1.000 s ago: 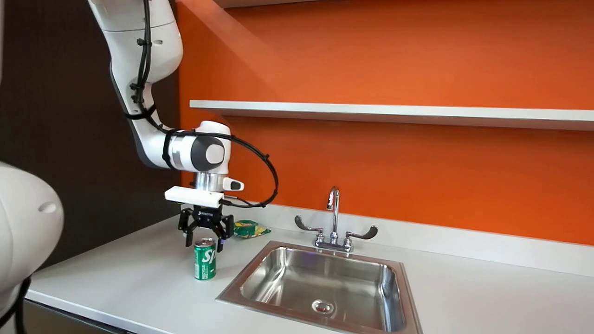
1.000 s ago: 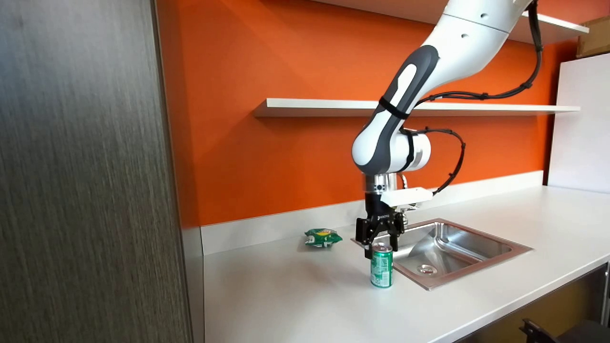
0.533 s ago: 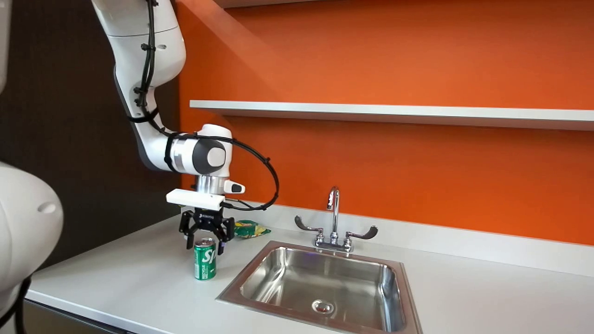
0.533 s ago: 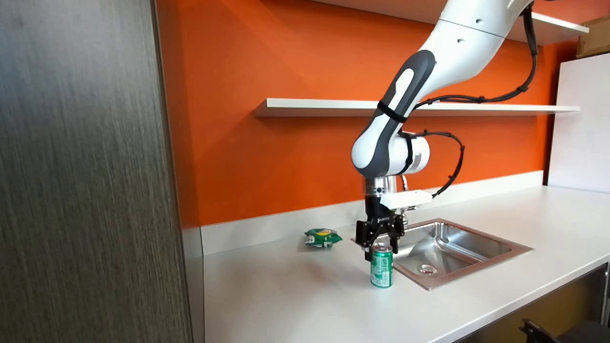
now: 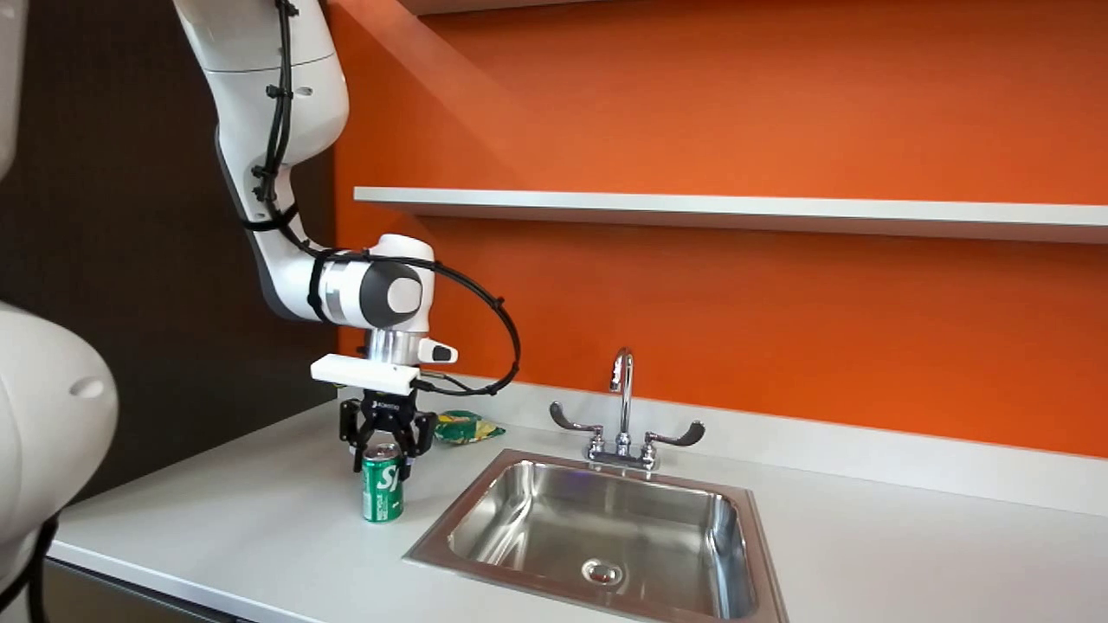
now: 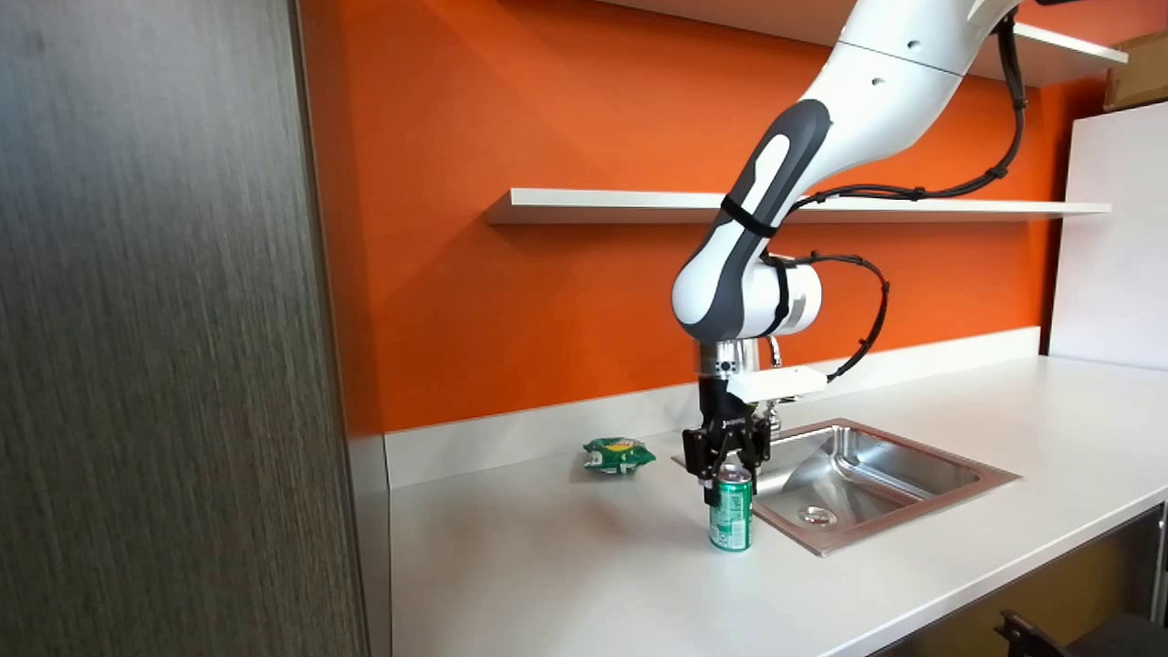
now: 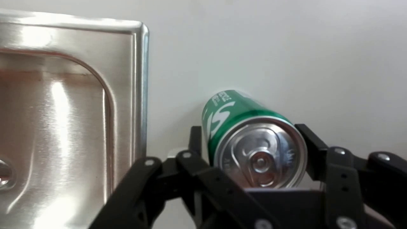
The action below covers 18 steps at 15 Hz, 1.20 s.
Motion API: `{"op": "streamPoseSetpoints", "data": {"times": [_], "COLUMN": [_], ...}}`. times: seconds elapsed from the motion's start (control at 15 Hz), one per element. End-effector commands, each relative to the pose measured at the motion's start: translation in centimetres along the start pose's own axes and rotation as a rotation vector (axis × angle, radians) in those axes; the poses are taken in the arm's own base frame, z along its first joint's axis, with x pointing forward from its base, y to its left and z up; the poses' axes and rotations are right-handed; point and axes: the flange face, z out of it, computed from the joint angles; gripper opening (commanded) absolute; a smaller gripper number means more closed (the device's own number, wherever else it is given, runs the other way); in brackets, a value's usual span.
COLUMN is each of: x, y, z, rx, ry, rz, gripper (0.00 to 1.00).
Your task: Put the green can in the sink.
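Observation:
The green can (image 5: 382, 500) stands upright on the white countertop beside the sink (image 5: 640, 510). The can also shows in an exterior view (image 6: 731, 527), and in the wrist view (image 7: 237, 106) its silvery top faces the camera. My gripper (image 5: 381, 472) points down over the can, with one finger on each side of its upper part. In the wrist view, the gripper (image 7: 251, 140) is partly closed. A narrow gap shows between its left finger (image 7: 195, 140) and the can; the right finger is very near or touching the rim. The sink's corner (image 7: 124, 63) lies left of the can there.
A green snack bag (image 5: 466, 427) lies on the counter behind the can, near the wall; it also shows in an exterior view (image 6: 619, 455). A chrome faucet (image 5: 625, 398) with two handles stands behind the sink. A white shelf (image 5: 736, 210) runs above the counter.
My gripper has come down slightly over the can, and its fingers have drawn closer together around the can's top. The can has not moved.

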Motion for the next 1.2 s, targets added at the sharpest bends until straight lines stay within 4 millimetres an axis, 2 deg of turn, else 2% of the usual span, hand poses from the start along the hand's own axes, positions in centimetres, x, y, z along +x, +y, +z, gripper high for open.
{"op": "streamPoseSetpoints", "data": {"times": [0.0, 0.07, 0.67, 0.87, 1.13], "x": [0.6, 0.6, 0.0, 0.1, 0.5], "y": [0.4, 0.5, 3.5, 5.4, 9.6], "z": [-0.6, -0.9, -5.2, -6.5, -7.2], "rx": [0.017, 0.016, 0.010, 0.010, 0.005], "ry": [0.017, 0.021, 0.080, 0.105, 0.127], "rz": [0.025, 0.029, 0.088, 0.126, 0.208], "gripper": [0.44, 0.39, 0.39, 0.39, 0.39]}}
